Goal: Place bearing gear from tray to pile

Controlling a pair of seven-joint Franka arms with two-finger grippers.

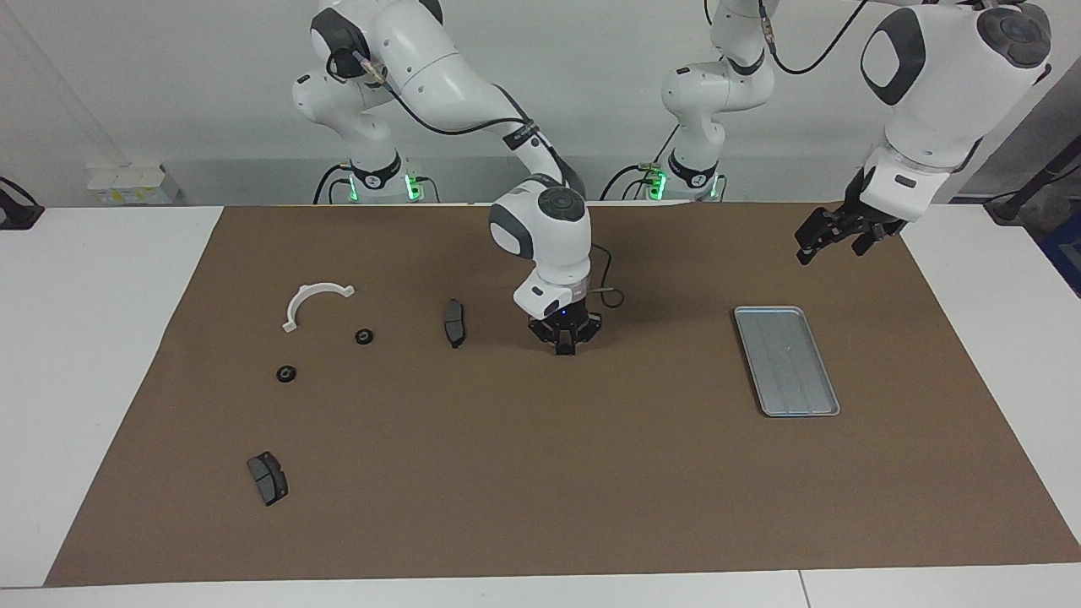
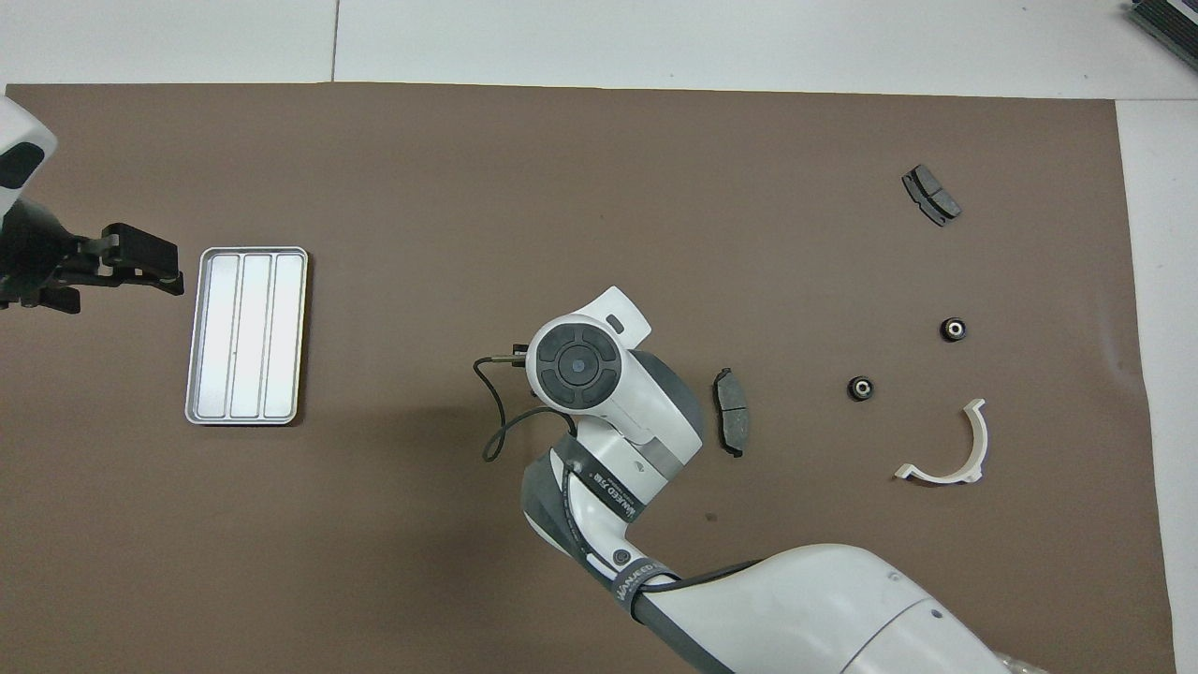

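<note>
The silver-grey tray (image 1: 785, 361) lies toward the left arm's end of the table with nothing in it; it also shows in the overhead view (image 2: 246, 335). Two small black bearing gears (image 1: 364, 336) (image 1: 286, 373) lie on the mat toward the right arm's end, by the white half-ring bracket (image 1: 314, 302). One brake pad (image 1: 454, 322) lies beside them, another (image 1: 268, 477) farther from the robots. My right gripper (image 1: 564, 346) points down, low over the middle of the mat between the pad and the tray. My left gripper (image 1: 832, 241) is open, raised beside the tray.
A brown mat (image 1: 540, 473) covers most of the white table. In the overhead view the right arm's wrist (image 2: 576, 363) hides its own gripper. The gears (image 2: 860, 388) (image 2: 953, 329), the bracket (image 2: 950, 449) and the pads (image 2: 731, 412) (image 2: 930, 195) lie spread apart.
</note>
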